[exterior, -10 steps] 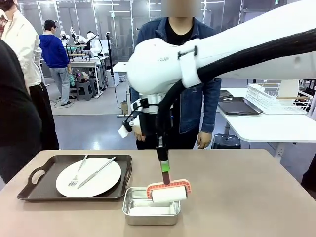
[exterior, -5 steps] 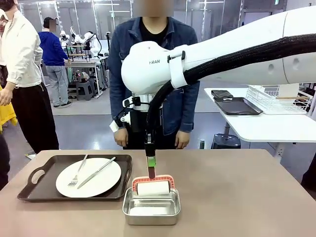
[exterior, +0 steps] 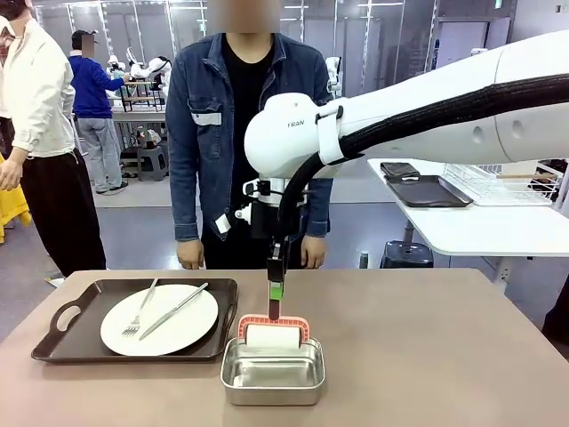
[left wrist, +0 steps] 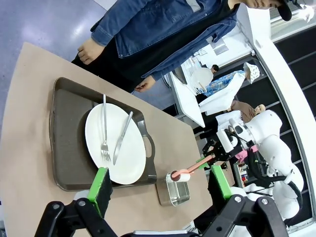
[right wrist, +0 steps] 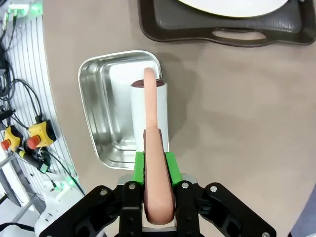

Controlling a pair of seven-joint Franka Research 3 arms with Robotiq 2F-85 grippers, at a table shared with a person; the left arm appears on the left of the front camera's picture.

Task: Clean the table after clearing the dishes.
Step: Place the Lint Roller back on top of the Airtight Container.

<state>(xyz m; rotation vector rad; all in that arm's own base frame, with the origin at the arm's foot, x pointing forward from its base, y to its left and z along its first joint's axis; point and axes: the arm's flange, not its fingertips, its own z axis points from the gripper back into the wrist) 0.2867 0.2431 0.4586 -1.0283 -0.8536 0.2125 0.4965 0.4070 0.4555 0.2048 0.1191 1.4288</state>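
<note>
One of the dishes, a white plate (exterior: 160, 322) with a fork (exterior: 140, 312) and knife (exterior: 174, 310), lies on a dark tray (exterior: 62, 342) at the left of the brown table (exterior: 436, 356). My right gripper (exterior: 276, 292) is shut on the pink handle of a white cleaning roller (exterior: 272, 336), which hangs just above the back rim of a small steel pan (exterior: 271, 381). From the right wrist, that gripper (right wrist: 157, 165) clamps the handle, with the roller (right wrist: 149, 111) over the pan (right wrist: 101, 103). My left gripper (left wrist: 159, 190) stands open, high up, off to the side of the tray.
A person in a denim jacket stands at the table's far edge, hands (exterior: 189, 254) hanging by their sides. A white side table (exterior: 480, 227) with a wire rack stands at the back right. Bare tabletop spreads right of the pan.
My right arm has carried the roller left and down, from the pan's right side to just above its back rim. The person has stepped left along the far edge.
</note>
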